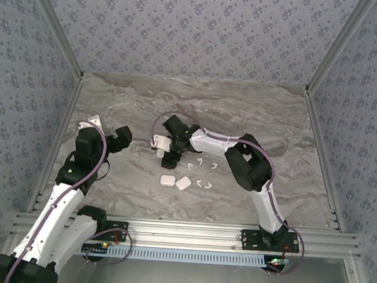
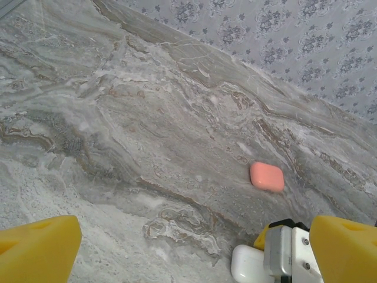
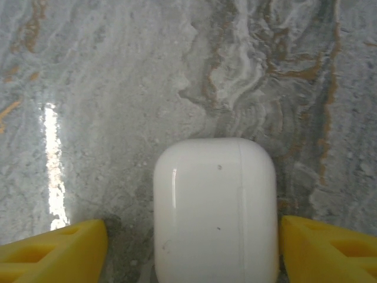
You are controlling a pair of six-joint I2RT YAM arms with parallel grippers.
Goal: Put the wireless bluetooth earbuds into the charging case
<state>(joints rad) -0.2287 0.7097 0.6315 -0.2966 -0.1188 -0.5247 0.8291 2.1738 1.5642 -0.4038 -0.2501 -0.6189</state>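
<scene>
While the marble table [image 1: 255, 114] lies bare across its far half and out to the 3 o'clock edge, the small things are bunched near its middle. The right arm [image 1: 239, 159] bends in from 5 o'clock. The left arm [image 1: 76, 172] stands at 9 o'clock, with a strip of open marble between it and the left edge.

The left gripper [image 1: 123, 137] hangs spread wide over bare stone, its yellow fingers [image 2: 38, 250] far apart. The right gripper [image 1: 166, 150] sits low at the centre, its jaws standing open on either side of a white charging case [image 3: 215, 209] that lies flat on the table. Marble shows between the case and the finger at 9 o'clock. The finger at 3 o'clock is so close that I cannot tell whether it touches.

At 6 o'clock from that gripper lie a second white case [image 1: 168, 179] and a third white case [image 1: 183, 183], just beside each other. A coral case [image 2: 267, 176] lies alone on open marble in the left wrist view.

Several white earbuds [image 1: 200, 162] lie loose at 4 o'clock from the right gripper, outside every case.
</scene>
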